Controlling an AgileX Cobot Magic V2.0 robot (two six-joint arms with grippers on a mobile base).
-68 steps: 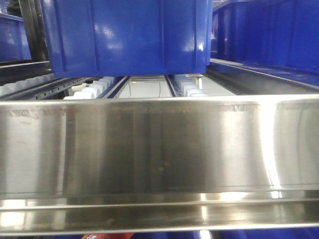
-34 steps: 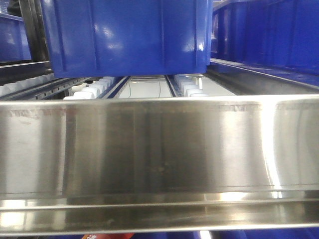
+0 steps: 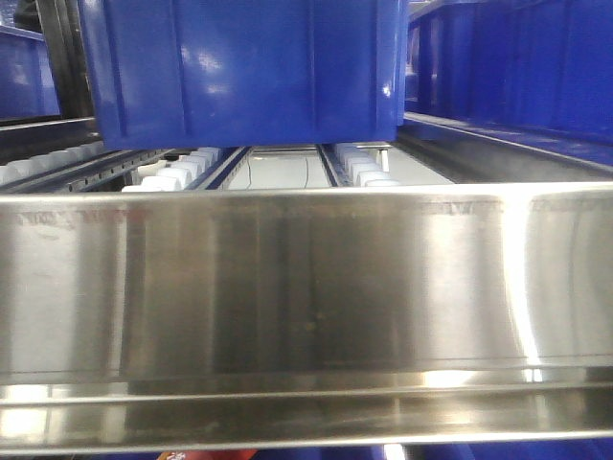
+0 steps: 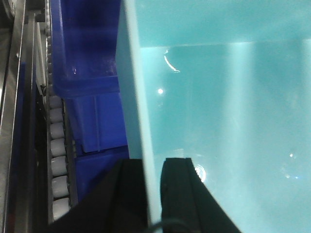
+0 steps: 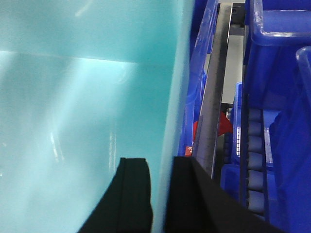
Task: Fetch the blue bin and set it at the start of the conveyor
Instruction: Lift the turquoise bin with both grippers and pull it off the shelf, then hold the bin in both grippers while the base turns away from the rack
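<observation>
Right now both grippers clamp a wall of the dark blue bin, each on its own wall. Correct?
Wrong colour. The two wrist views show the left gripper and right gripper each clamping a wall of the pale turquoise bin; the dark blue bins only sit beside it.

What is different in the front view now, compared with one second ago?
Nothing visibly moved in the front view. The dark blue bin, the white rollers below it and the steel rail stand as they did. The wrist views have no earlier pictures; now the left pincer and the right pincer each clamp a wall of the pale turquoise bin.
</observation>
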